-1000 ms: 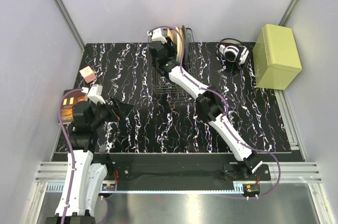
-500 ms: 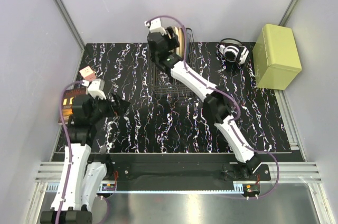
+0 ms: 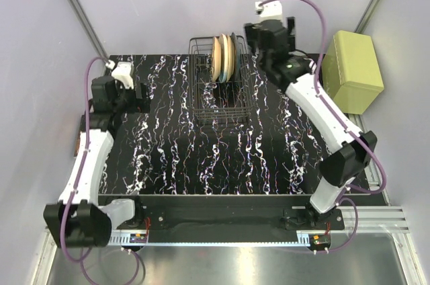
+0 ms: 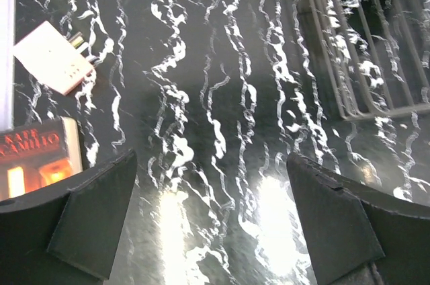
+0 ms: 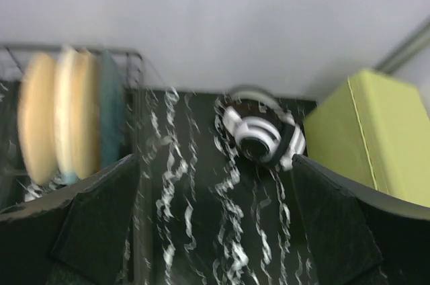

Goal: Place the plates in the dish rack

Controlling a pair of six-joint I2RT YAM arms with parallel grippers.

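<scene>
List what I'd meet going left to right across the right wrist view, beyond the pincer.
Plates standing in the dish rack → headphones → yellow-green box.

Left tool (image 4: 209, 164) and right tool (image 5: 213, 164), jaws spread wide, empty.

table (image 3: 201, 157) bare before dish rack (image 3: 201, 100); headphones (image 5: 262, 137), green box (image 3: 353, 73) crowd rt rear

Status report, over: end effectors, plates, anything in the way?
Left end effector open, empty. Right end effector open, empty. Plates upright in rack. Headphones beside rack, apart.
</scene>
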